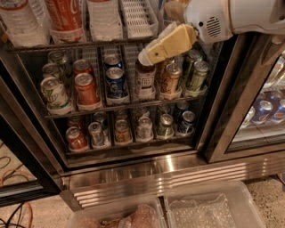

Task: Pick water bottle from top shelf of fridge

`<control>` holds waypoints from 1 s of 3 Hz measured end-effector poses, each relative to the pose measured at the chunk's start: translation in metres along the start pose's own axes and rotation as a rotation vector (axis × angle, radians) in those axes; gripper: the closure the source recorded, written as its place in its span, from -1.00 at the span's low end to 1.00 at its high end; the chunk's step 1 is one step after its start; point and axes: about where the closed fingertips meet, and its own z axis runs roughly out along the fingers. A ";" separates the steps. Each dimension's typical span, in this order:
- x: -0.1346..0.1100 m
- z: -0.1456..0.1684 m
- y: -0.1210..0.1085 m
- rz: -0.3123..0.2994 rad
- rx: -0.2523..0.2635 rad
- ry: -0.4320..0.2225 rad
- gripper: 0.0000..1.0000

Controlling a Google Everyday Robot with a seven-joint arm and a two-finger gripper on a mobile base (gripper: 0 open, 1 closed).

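Observation:
The water bottle [20, 24], clear and ribbed with a white label at the frame's top edge, stands at the far left of the top shelf [31, 46] in the fridge [218, 116]. A second clear ribbed bottle [104, 20] stands two lanes to its right. My gripper [156, 31] is open and empty at the upper right, in front of the top shelf's right lanes. Its lower finger [171, 42] slants down-left over the brown drink bottle [144, 80] on the middle rack. The gripper is well right of the water bottle.
A red cola bottle [64, 13] and an empty white slotted tray [138, 18] share the top shelf. Several cans [84, 89] fill the two lower racks. A glass-fronted unit with blue cans [262, 111] stands right. Clear plastic bins [209, 209] lie on the floor in front; cables [13, 213] lie left.

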 end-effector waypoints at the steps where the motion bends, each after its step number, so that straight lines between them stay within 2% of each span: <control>1: -0.008 0.023 0.001 0.042 -0.020 -0.073 -1.00; 3: -0.044 0.048 0.003 0.022 -0.053 -0.181 -1.00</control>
